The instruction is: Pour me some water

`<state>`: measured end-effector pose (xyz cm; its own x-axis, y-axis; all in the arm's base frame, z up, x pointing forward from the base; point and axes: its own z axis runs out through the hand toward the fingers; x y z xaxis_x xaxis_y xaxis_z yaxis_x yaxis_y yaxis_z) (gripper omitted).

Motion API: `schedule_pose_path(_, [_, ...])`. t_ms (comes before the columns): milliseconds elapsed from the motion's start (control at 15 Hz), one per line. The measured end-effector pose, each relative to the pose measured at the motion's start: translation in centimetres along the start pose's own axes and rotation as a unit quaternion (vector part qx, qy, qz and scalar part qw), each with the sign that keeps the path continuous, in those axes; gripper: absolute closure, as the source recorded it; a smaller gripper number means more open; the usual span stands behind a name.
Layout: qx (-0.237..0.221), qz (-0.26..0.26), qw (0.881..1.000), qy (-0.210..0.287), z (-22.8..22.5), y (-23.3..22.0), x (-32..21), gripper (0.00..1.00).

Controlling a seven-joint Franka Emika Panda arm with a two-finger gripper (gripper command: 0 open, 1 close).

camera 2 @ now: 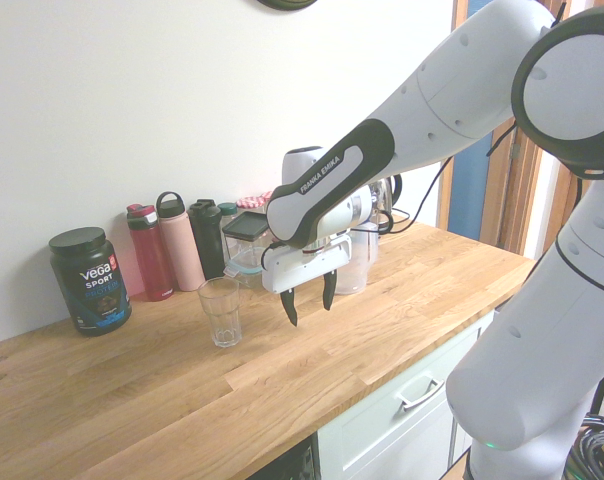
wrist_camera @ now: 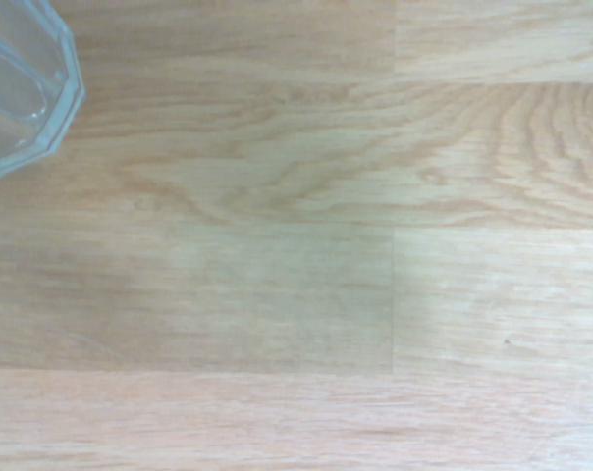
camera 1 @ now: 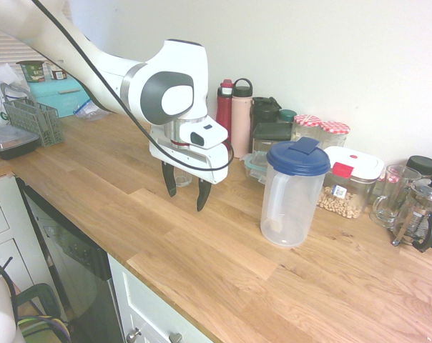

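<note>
The end effector [camera 1: 184,190] hangs spread and empty above the wooden counter [camera 1: 202,250], the drinking glass [camera 2: 220,311] just beside it, the blue-lidded pitcher [camera 1: 293,193] farther off.

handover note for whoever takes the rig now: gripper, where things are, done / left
Gripper: open, empty, pointing straight down above bare wooden countertop.
Clear faceted drinking glass: upright on the countertop, looks empty, just beside the gripper, not touched.
Clear plastic pitcher with dark blue lid: upright on the countertop on the gripper's other side, lid on, not touched. Water level inside is hard to read.
Done: nothing visible; no grasp, no pour.
Left: grasp the pitcher, carry it to the glass, tilt to pour, set it back down.
</note>
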<state>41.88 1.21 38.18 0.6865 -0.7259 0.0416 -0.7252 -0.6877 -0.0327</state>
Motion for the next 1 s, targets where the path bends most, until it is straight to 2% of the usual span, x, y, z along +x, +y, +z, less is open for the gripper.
schedule_pose_path(200, [0.001, -0.004, 1.000, 0.000, -0.5, 0.2, 0.6, 0.00])
schedule_pose_path(400, [0.034, -0.018, 0.999, 0.022, -6.4, 2.3, 4.0, 0.00])
schedule_pose_path(667, [0.118, -0.031, 0.990, 0.071, -15.8, 9.6, 8.3, 0.00])
schedule_pose_path(867, [0.152, -0.014, 0.984, 0.087, -18.6, 15.5, 11.4, 0.00])
schedule_pose_path(1000, [0.168, 0.009, 0.980, 0.107, -18.6, 18.1, 13.1, 0.00])
